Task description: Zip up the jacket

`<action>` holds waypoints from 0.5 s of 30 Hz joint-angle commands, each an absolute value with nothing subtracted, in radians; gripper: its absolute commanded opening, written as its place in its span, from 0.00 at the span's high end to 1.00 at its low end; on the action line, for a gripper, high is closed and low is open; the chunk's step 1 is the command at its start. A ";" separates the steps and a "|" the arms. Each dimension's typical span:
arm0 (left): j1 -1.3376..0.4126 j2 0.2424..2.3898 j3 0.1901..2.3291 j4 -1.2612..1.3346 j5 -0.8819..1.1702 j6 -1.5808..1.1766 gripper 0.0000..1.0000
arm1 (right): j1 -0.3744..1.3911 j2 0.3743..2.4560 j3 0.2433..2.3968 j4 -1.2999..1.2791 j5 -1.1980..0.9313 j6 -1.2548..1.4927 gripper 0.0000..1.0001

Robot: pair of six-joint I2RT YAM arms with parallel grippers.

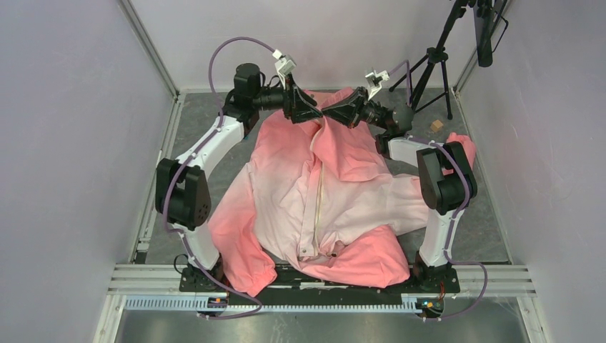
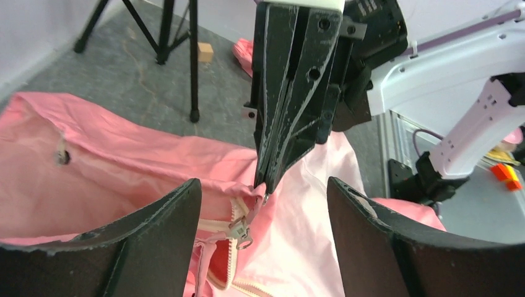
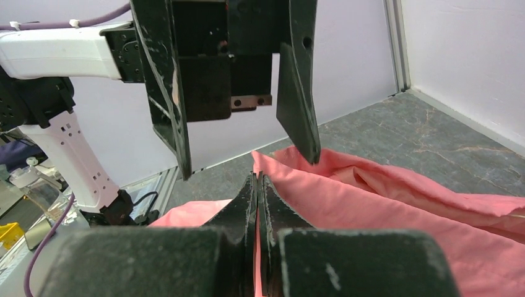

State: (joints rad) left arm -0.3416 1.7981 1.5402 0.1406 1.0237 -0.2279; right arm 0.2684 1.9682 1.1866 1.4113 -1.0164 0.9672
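Top view: jacket [image 1: 343,207] flat on the table [image 1: 200,136], long axis near-to-far, collar by the arm bases, hem at the far end, cream zipper strip [image 1: 316,207] up the middle. Both arms meet at the hem; jaw state unreadable there. Wrist views resolve it: right gripper [image 2: 265,184] clamped on a pink fabric edge of the jacket at the zip bottom, left gripper [image 3: 249,162] spread wide, a finger either side of it. Only the left wrist view shows the slider [image 2: 241,230], just below the pinch
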 commanded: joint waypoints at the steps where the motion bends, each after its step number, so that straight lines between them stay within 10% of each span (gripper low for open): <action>1: -0.330 1.812 1.605 0.128 1.136 -0.186 0.21 | 0.276 1.936 1.217 1.442 -1.025 0.956 1.00; 15: -0.320 1.830 1.637 -0.035 1.074 -0.055 0.35 | 0.276 1.940 1.221 1.450 -1.026 0.960 1.00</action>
